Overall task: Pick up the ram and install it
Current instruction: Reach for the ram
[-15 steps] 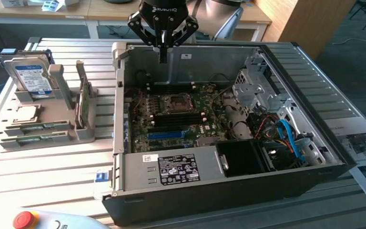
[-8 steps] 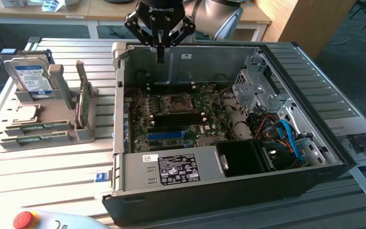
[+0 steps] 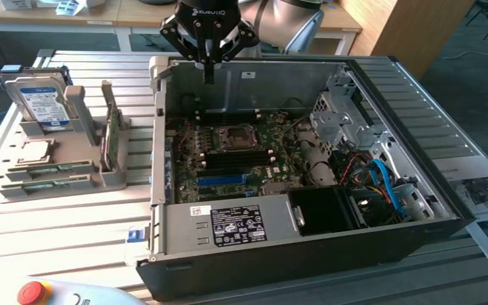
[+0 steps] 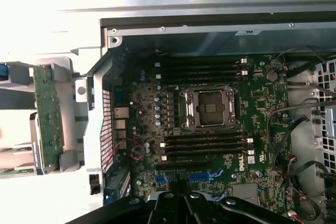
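Note:
The ram (image 3: 110,138) is a thin green stick standing on edge in a grey holder (image 3: 83,108), to the exterior view's left of the open computer case (image 3: 312,254). In the wrist view the ram (image 4: 47,116) shows as a thin green strip at the left edge. My gripper (image 3: 210,77) hangs above the case's far edge, over the motherboard (image 3: 253,175) and well apart from the ram. Its fingers (image 4: 167,208) are shut together with nothing between them. Empty black memory slots (image 4: 205,145) lie on both sides of the CPU socket (image 4: 209,107).
A silver hard drive (image 3: 42,105) with a blue-white label stands in the same holder, with a square CPU chip (image 3: 33,151) and two green ram sticks in front. Cables and a drive cage (image 3: 345,127) fill the case's right side. A red stop button (image 3: 30,291) sits near the front.

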